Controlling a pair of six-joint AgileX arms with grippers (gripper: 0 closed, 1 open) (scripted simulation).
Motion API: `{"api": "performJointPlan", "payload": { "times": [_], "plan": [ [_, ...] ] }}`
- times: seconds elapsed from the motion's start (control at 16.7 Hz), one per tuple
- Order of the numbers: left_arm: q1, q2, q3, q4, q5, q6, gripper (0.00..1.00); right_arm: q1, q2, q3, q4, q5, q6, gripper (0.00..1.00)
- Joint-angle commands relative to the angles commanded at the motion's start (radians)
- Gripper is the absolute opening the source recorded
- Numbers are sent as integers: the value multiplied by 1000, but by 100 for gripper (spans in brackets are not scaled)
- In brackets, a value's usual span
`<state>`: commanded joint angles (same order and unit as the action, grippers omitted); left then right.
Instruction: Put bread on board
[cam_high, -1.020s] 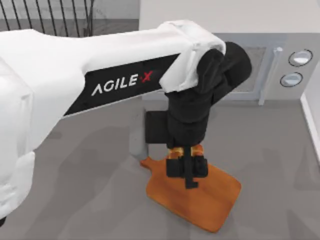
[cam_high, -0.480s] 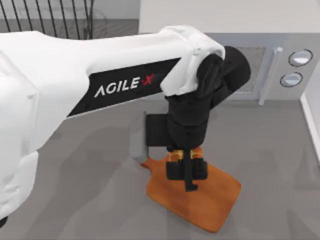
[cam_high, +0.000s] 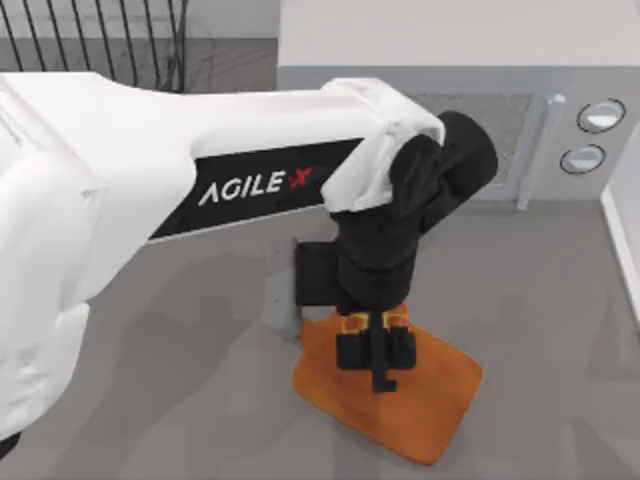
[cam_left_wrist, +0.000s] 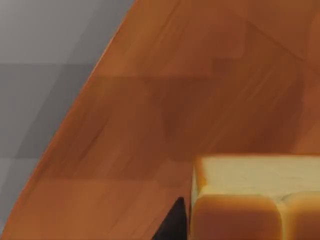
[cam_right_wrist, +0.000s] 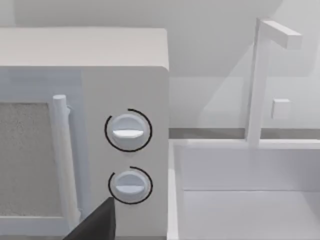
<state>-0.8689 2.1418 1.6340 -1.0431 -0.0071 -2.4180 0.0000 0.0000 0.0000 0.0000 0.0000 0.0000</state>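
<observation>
Hovering low over the flat reddish-brown wooden cutting board (cam_high: 420, 400), the left gripper (cam_high: 374, 350) has its fingers clamped on the small golden-orange bread chunk (cam_left_wrist: 255, 200), positioned to set it down there.

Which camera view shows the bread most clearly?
The left wrist view: the bread is close, with pale top and browner crust, above the board. The top view gives an orange sliver under the left gripper. The right wrist view faces a microwave.
</observation>
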Motion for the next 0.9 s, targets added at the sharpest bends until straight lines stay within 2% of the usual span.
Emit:
{"api": "performJointPlan", "payload": {
  "times": [0.48,0.9],
  "plan": [
    [-1,25,-31,28,1,-1,0,0,0,0,0,0,0,100],
    [-1,25,-31,28,1,-1,53,0,0,0,0,0,0,100]
  ]
}}
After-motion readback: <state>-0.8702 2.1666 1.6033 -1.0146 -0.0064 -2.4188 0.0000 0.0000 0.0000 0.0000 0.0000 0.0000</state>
